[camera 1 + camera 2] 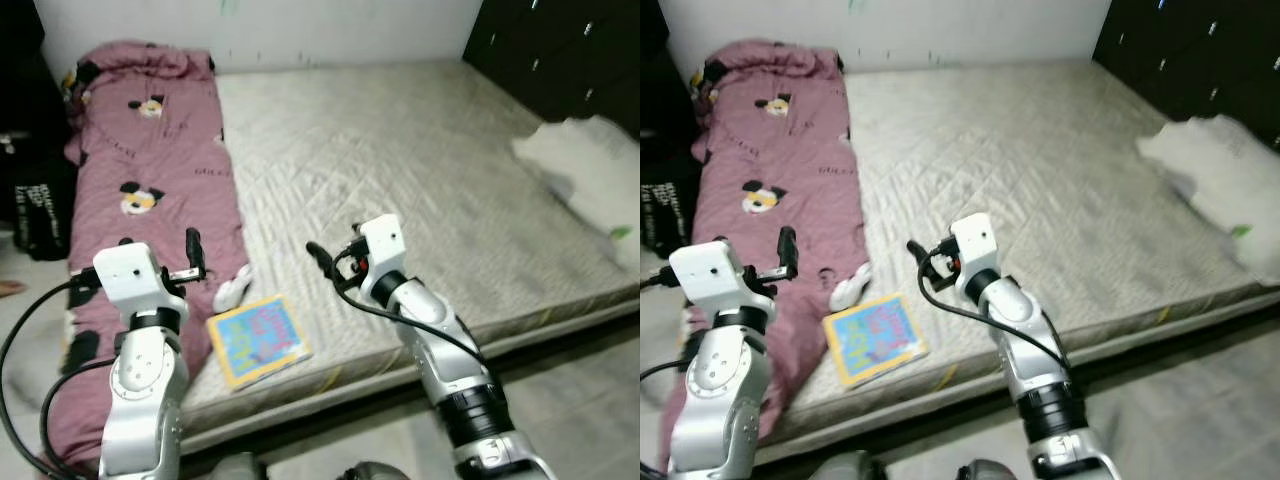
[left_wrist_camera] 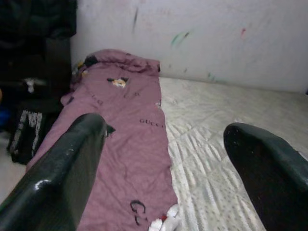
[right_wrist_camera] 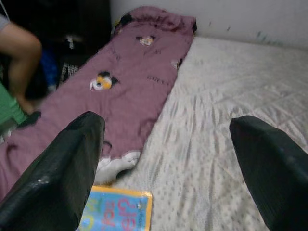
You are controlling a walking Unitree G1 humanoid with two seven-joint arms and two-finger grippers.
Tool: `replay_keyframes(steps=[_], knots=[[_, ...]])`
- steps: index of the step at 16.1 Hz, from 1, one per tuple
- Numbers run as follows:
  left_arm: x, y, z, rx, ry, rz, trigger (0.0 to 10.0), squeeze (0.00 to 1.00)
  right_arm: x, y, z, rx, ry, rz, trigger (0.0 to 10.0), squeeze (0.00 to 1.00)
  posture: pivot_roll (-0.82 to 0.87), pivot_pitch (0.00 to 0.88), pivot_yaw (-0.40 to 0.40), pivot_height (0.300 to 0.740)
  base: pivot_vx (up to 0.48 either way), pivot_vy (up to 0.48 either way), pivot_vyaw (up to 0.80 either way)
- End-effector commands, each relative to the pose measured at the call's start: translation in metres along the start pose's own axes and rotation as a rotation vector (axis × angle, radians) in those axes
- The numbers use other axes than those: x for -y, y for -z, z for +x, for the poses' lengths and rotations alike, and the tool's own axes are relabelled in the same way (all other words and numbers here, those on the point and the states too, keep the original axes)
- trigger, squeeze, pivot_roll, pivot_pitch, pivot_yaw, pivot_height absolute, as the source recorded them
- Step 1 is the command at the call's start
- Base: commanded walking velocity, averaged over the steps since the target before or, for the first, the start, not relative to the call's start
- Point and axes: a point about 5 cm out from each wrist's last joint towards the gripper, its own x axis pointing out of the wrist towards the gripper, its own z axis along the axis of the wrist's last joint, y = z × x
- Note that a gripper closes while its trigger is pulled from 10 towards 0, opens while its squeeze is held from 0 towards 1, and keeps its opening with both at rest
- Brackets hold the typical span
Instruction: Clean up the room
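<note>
Bare mattress on a low frame, pink cartoon-print blanket strung along its left side and drooping over the near edge. A thin picture book with a yellow-blue cover lies flat at the near edge, touching the blanket's lower corner; a small white item sits just beside it — maybe a sock, too blurred to say. White pillow or bedding at the far right edge. A person's leg shows in the right wrist view, past the blanket.

Left gripper hovers above the blanket's lower part, fingers spread wide, nothing held. Right gripper hovers over the mattress just beyond the book, also spread and empty.

Likely handling: book is light, stiff and flat, glossy cover probably slippery — best pinched at the edge nearest the mattress rim or slid out over it first. Blanket is soft and limp, will bunch and drag; take it at a corner or fold, likely with both grippers
</note>
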Motion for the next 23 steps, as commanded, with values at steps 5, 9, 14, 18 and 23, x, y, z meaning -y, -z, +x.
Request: replay_keyframes(steps=[5,9,14,18,23], knots=[[0.001,0.005,-0.007,-0.021,0.002,0.002,10.0,0.0,0.001,-0.002,0.0,0.011,0.018,-0.009,10.0,0.0,0.0,0.019,-0.029,0.74,0.0,0.0,0.8],[-0.029,0.002,-0.01,0.053,-0.196,0.279,10.0,0.0,0.021,-0.012,-0.001,0.076,0.204,-0.009,10.0,0.0,0.01,0.015,-0.025,0.74,0.0,0.0,0.17],[-0.029,0.004,-0.017,0.055,-0.078,0.242,10.0,0.0,0.037,-0.013,-0.004,0.108,0.344,0.032,10.0,0.0,0.01,0.026,-0.019,0.74,0.0,0.0,0.0],[-0.037,0.005,-0.02,0.064,-0.149,0.282,10.0,0.0,0.052,-0.016,-0.018,0.167,0.47,0.063,10.0,0.0,0.01,0.028,-0.017,0.74,0.0,0.0,0.0],[-0.039,0.016,-0.021,-0.009,-0.137,0.245,10.0,0.0,0.047,-0.002,-0.025,0.106,0.467,0.054,10.0,0.0,0.0,0.041,-0.012,0.74,0.0,0.0,0.0]])
